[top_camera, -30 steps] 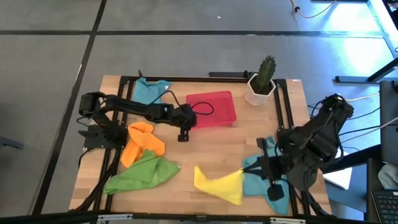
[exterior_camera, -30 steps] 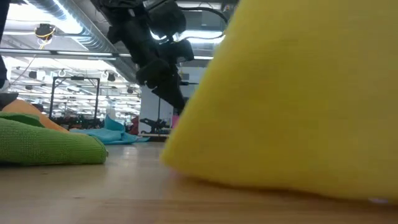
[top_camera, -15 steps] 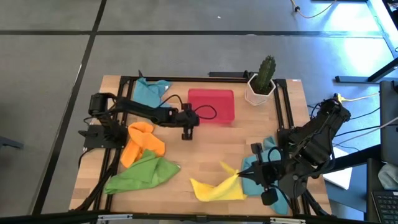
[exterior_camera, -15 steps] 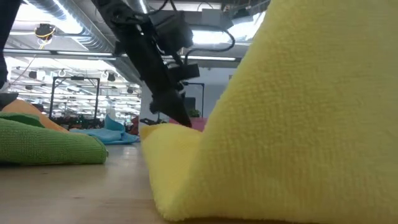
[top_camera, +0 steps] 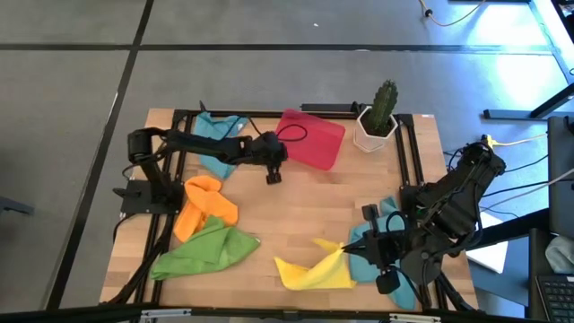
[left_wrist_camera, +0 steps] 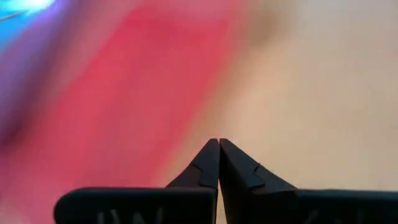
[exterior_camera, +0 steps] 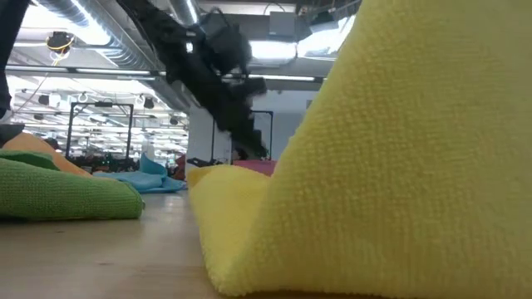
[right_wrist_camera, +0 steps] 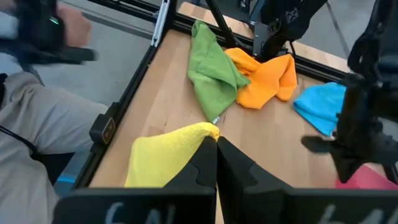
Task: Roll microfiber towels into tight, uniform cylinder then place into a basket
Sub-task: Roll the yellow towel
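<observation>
Since no towel is spread flat yet, you should get the yellow towel (top_camera: 309, 269) laid out on bare desk (top_camera: 296, 206) before any rolling; a tight, even cylinder probably needs a square, smooth start. Left side: orange towel (top_camera: 204, 206) and green towel (top_camera: 208, 249) lie crumpled together, a blue towel (top_camera: 218, 131) sits at the far edge. Left gripper (top_camera: 272, 175) hangs just beside the red basket (top_camera: 312, 140), jaws fully closed, holding nothing; the basket sits skewed near the cactus pot (top_camera: 375, 133). Right gripper (top_camera: 345, 252) has its jaws clamped on one corner of the yellow towel, lifting it into a peak. A second blue towel (top_camera: 381, 238) lies under that arm.
</observation>
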